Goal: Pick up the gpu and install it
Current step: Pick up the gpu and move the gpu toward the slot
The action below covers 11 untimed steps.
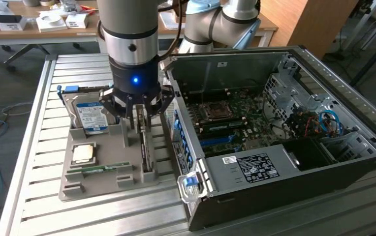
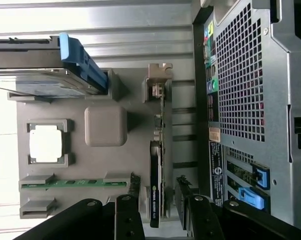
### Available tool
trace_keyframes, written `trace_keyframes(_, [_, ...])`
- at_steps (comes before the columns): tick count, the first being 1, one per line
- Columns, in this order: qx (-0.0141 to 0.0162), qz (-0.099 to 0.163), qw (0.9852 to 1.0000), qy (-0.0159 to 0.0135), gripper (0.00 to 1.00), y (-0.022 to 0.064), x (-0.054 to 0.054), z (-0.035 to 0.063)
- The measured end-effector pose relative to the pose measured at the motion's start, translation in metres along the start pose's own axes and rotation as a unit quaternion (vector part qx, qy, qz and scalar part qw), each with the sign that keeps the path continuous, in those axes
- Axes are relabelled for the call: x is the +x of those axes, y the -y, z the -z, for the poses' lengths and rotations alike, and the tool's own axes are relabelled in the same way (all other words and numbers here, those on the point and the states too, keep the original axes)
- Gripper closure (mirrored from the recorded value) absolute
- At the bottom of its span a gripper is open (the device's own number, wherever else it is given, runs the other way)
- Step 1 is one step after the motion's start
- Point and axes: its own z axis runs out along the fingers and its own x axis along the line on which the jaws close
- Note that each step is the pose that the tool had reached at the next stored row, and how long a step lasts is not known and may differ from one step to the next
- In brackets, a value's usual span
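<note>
The gpu [image 1: 146, 152] stands on its edge in a slot of the grey parts tray [image 1: 109, 186], on the side nearest the open computer case [image 1: 273, 128]. In the wrist view the gpu [image 2: 155, 195] shows edge-on as a thin black card. My gripper [image 1: 135, 129] hangs low over the tray, open. One of its black fingers [image 2: 126, 215] is on each side of the card, both clear of it. The gripper [image 2: 158, 182] holds nothing.
The tray [image 2: 135, 100] also carries a silver blue-labelled hard drive [image 1: 89, 115], a square processor chip [image 1: 84, 153] and a green memory stick [image 1: 103, 168]. The case lies open with its motherboard [image 1: 224, 120] exposed, close beside the tray on a slatted metal table [image 1: 37, 147].
</note>
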Motion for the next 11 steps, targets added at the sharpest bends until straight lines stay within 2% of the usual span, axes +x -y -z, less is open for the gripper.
trace_keyframes(11, [0.0000, 0.000, 1.0000, 0.0000, 0.58, 0.0009, 0.000, -0.0197])
